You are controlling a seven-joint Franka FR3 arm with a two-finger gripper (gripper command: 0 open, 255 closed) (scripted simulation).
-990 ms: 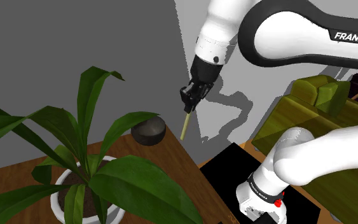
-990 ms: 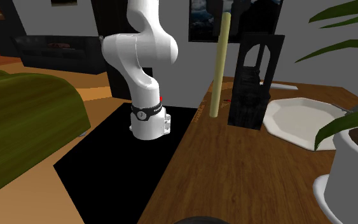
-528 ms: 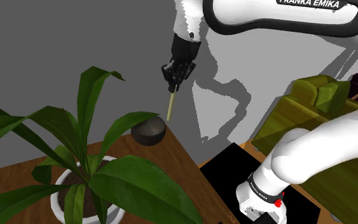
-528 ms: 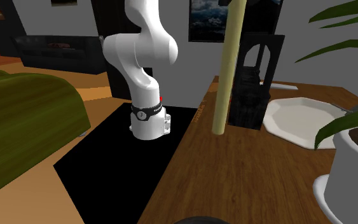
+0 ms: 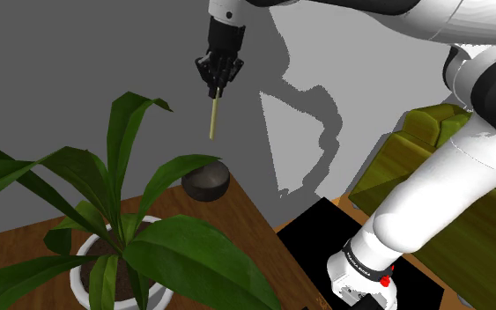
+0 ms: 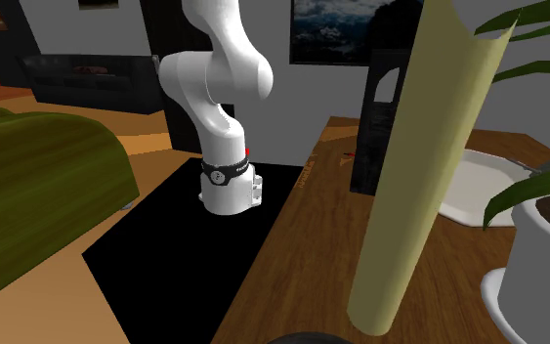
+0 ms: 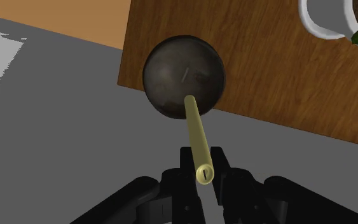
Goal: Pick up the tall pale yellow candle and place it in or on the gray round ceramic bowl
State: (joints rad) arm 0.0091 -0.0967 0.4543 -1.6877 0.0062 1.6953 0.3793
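Shoulder view: jaws clamp pale candle (image 5: 213,119) upright, high above dark bowl (image 5: 205,180) at tabletop (image 5: 237,207) corner | step: transport over bowl | next: lower straight down, then release.

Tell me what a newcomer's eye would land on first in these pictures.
The pale yellow candle looms large and tilted across the foreground of the second exterior view. In the shoulder view the black gripper clasps it high in the air, above the dark bowl near the corner of the wooden table. A big green plant crowds that view's lower left.
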